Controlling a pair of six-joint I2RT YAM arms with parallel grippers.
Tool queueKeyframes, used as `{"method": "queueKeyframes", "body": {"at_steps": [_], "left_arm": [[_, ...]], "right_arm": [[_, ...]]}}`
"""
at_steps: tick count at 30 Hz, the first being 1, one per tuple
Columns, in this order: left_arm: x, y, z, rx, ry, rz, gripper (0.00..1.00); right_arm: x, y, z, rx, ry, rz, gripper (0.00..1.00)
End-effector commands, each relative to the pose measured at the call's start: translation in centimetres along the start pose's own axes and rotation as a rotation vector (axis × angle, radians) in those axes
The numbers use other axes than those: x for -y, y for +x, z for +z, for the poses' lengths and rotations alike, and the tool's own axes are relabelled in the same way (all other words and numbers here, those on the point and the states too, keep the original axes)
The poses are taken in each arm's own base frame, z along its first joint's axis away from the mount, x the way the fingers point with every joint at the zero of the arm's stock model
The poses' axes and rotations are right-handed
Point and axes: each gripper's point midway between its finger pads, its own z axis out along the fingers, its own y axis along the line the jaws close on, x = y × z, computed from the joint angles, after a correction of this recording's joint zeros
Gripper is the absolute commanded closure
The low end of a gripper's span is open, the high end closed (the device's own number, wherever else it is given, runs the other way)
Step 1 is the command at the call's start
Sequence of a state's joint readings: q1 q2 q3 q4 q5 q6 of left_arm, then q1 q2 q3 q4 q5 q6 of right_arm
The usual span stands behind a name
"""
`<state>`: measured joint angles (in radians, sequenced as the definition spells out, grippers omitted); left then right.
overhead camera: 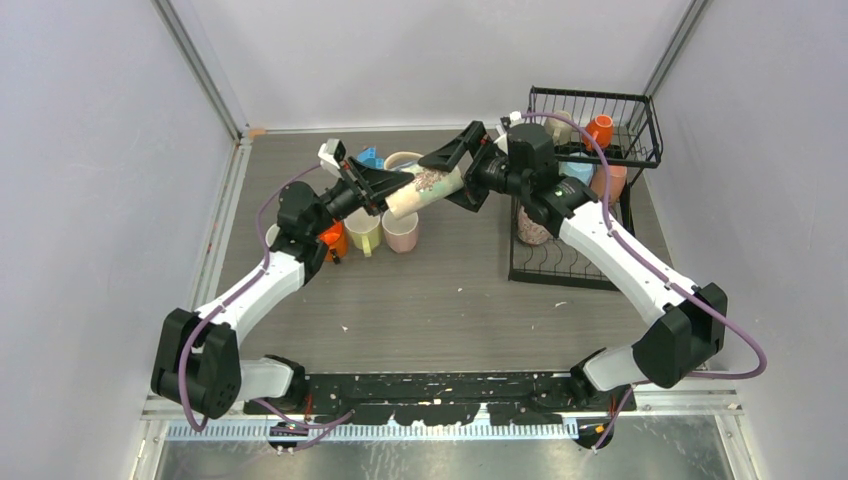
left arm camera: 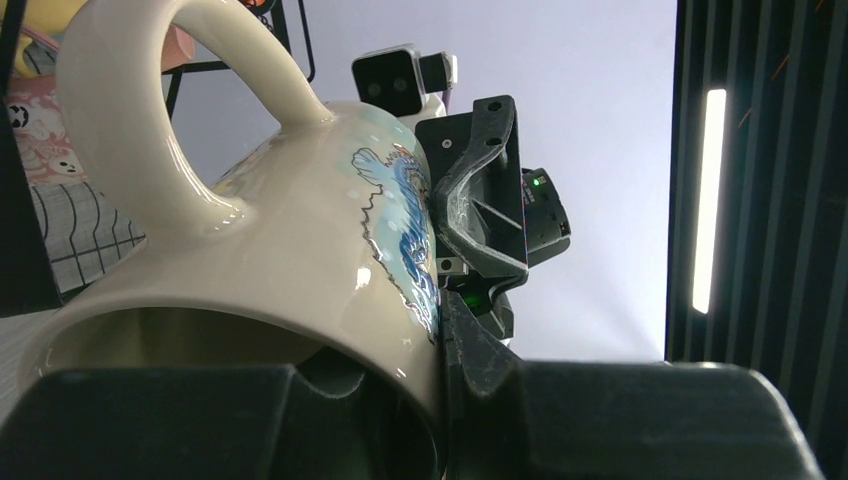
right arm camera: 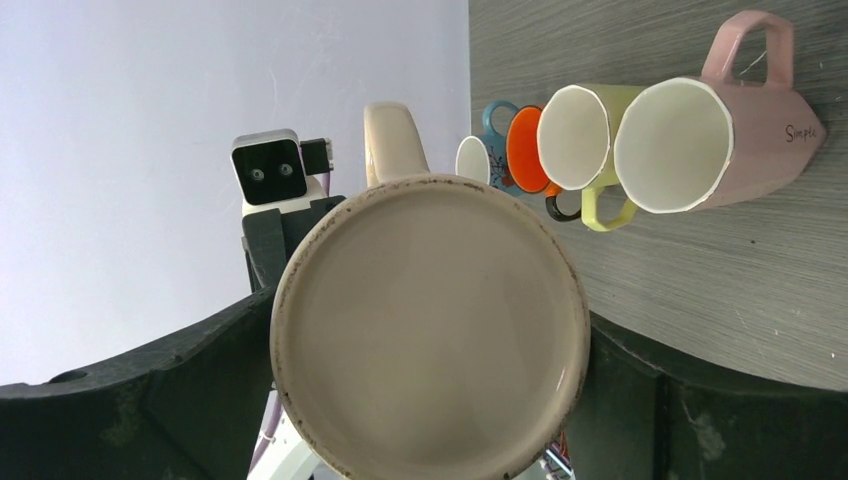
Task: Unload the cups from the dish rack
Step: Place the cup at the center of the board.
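Cups (overhead camera: 401, 233) partly unloaded: several standing near the desk's (overhead camera: 450, 300) far-left corner, one cream cup (overhead camera: 425, 188) aloft, clamped at its rim by the left gripper (overhead camera: 392, 192), right gripper (overhead camera: 447, 180) spread wide around its base, more waiting in the dish rack (overhead camera: 640, 130) at the far-right corner.

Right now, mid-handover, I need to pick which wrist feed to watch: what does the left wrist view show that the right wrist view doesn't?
Only the left wrist view shows the mouth of the cream mug and the blue print on its side, with the left claw closed on the rim. Only the right wrist view shows the mug's base, flanked by the right claw, plus the pink mug, yellow mug and orange mug on the table. Both show the cream mug and its handle.
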<state>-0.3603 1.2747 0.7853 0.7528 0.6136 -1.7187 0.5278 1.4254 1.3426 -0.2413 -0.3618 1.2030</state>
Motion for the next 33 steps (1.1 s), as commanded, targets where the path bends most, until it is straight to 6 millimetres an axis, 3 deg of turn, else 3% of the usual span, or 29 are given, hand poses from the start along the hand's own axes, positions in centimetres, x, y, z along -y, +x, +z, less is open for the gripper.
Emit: {"method": "queueKeyframes", "body": {"at_steps": [1, 23, 33], "left_arm": [[5.6, 0.5, -0.1, 0.002, 0.145, 0.128, 1.00], [6.8, -1.1, -0.8, 0.130, 0.122, 0.173, 1.00], [5.2, 0.6, -1.8, 0.027, -0.110, 0.328, 1.00]], "right_arm": [[-3.3, -0.7, -2.0, 0.050, -0.105, -0.069, 0.00], [-2.8, -0.7, -4.8, 0.090, -0.086, -0.104, 0.00], [-0.2, -1.9, -8.9, 0.223, 0.099, -0.235, 0.00]]}}
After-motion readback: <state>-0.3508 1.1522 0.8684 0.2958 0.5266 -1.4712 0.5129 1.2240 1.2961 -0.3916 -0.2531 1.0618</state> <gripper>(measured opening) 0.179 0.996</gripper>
